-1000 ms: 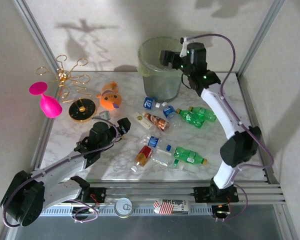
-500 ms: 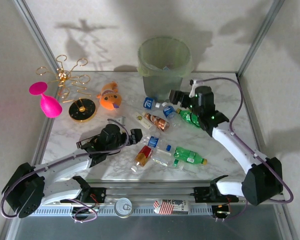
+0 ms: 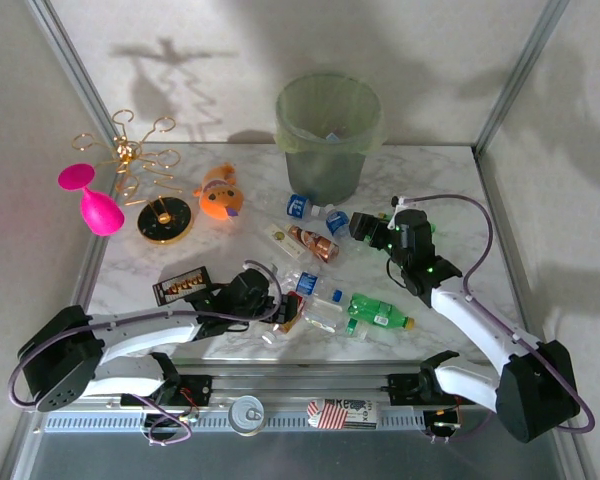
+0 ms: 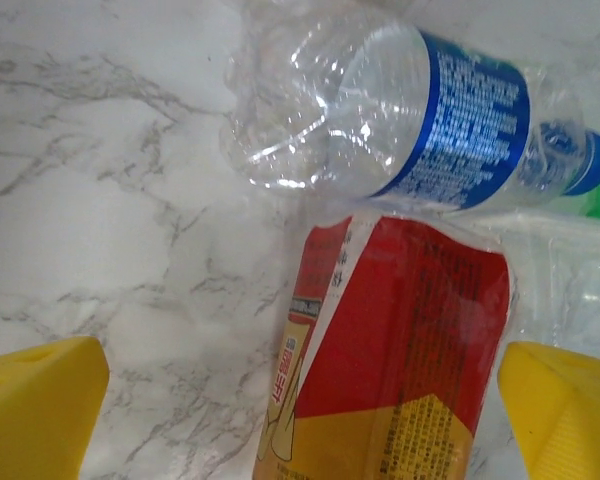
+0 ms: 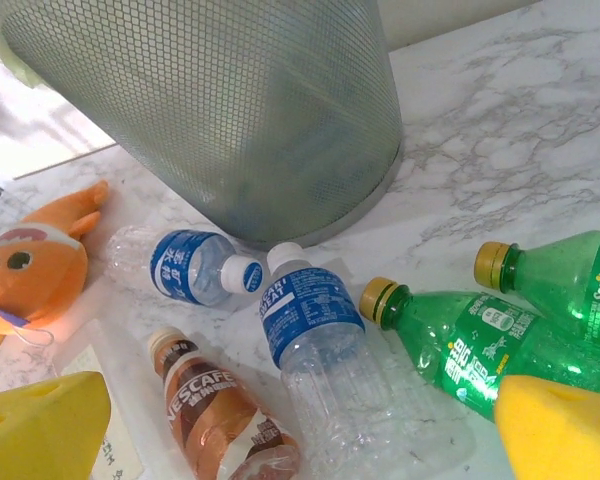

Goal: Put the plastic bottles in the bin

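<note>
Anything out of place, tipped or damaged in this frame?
Yes. The pink glass at far left seems tipped on its side, the bottles are lying on their sides, and a can and small carton sit off the marble on the front rail.

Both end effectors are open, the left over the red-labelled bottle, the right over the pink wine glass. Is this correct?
Not quite. The right wrist view shows the right end effector open over the blue-labelled clear bottle near the bin; the pink wine glass is far off to the left. The left end effector is indeed open over the red-labelled bottle.
</note>
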Controlling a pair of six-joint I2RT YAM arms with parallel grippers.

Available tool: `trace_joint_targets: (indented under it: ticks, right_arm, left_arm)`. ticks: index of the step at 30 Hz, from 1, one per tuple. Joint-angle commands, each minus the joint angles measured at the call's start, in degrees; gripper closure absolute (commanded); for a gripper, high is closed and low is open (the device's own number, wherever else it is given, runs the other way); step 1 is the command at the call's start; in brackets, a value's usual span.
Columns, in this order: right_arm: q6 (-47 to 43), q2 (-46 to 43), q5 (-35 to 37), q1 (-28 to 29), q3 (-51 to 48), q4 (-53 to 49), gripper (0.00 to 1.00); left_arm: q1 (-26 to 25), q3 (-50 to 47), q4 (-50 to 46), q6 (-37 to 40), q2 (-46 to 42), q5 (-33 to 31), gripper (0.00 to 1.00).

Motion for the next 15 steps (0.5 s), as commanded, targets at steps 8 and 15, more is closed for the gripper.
trace_joint_targets:
  ticks: [8, 15]
  right_arm:
    - [1.7, 1.7, -2.9, 0.2, 0.5, 4.8, 0.01]
    - [1.9, 1.7, -3.1, 0.3, 0.2, 4.7, 0.01]
  left_arm:
    - [-2.6, 1.7, -1.4, -0.3, 2.4, -3.4, 0.03]
    - [-3.8, 2.5, -1.4, 0.0, 5.3, -4.1, 0.04]
